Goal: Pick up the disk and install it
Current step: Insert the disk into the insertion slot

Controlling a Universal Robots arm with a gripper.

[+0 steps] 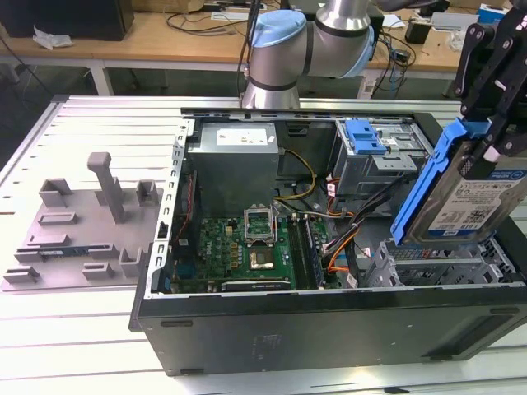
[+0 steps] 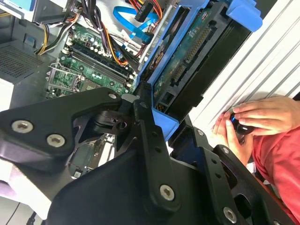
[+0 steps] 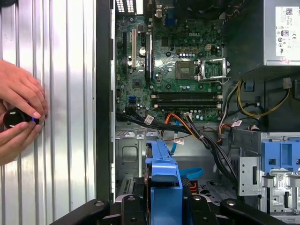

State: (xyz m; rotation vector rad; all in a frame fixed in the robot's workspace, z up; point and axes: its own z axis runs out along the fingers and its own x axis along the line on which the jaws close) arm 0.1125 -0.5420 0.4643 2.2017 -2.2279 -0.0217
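Observation:
The disk [image 1: 468,197], a silver hard drive with a white-and-blue label in a bright blue bracket, hangs tilted above the front right corner of the open computer case [image 1: 329,329]. My black gripper [image 1: 487,141] is shut on its upper end. Just under the disk lies the empty metal drive cage [image 1: 445,265]. In the second wrist view the disk [image 2: 192,61] shows its circuit-board side between my fingers [image 2: 149,129]. In the first wrist view its blue bracket edge [image 3: 164,176] points down over the cage floor [image 3: 129,154].
The motherboard [image 1: 239,247], power supply [image 1: 239,156] and a bundle of cables [image 1: 338,239] lie inside the case. A drive bay with a blue latch [image 1: 366,136] stands at the back. A grey fixture [image 1: 82,222] sits on the exterior view's left. A person's hands [image 3: 18,117] hold a black knob beside the case.

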